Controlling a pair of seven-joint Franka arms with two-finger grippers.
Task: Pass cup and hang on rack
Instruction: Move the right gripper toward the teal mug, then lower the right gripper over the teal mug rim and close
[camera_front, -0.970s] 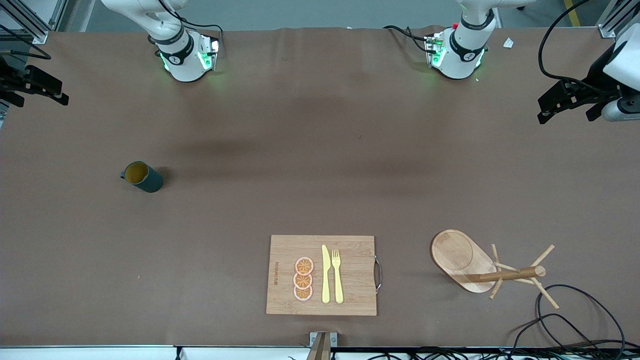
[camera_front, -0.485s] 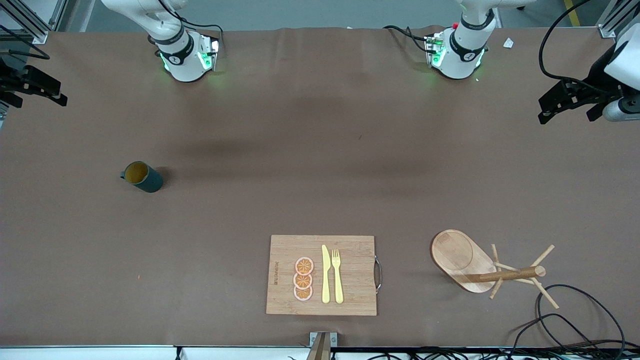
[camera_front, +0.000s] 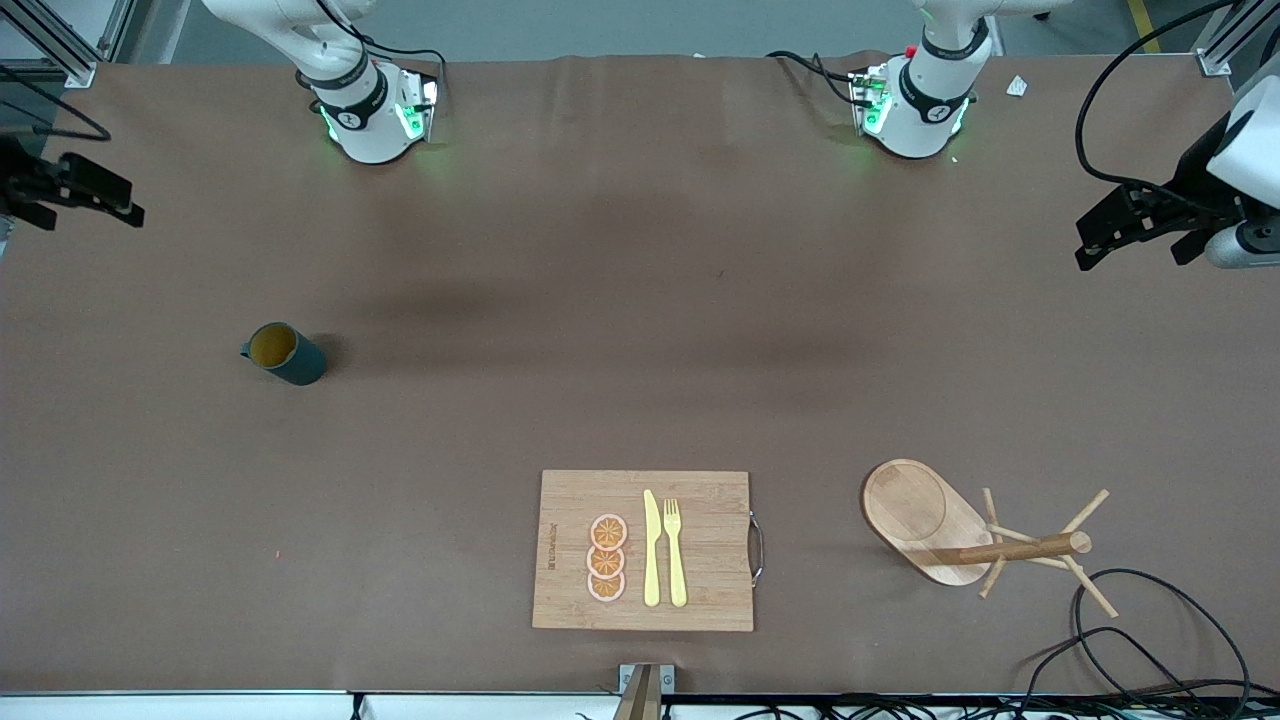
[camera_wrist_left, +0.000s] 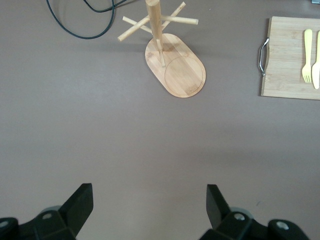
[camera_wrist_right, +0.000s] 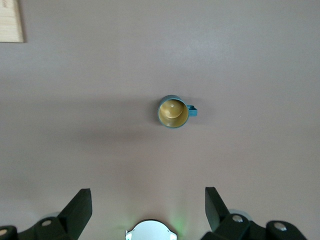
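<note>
The dark teal cup (camera_front: 286, 353) stands upright on the brown table toward the right arm's end, its tan inside showing. It also shows in the right wrist view (camera_wrist_right: 174, 111), well clear of the fingers. The wooden rack (camera_front: 960, 530) stands on its oval base toward the left arm's end, near the front edge, and shows in the left wrist view (camera_wrist_left: 172, 60). My right gripper (camera_front: 100, 195) is open and empty, high over the right arm's end of the table. My left gripper (camera_front: 1095, 240) is open and empty, high over the left arm's end.
A wooden cutting board (camera_front: 570, 500) with a metal handle lies near the front edge between cup and rack, bearing orange slices, a yellow knife and a fork. Black cables (camera_front: 1150, 640) loop beside the rack at the front corner.
Both grippers have shifted slightly downward in the front view. The cup, rack and board have not moved.
</note>
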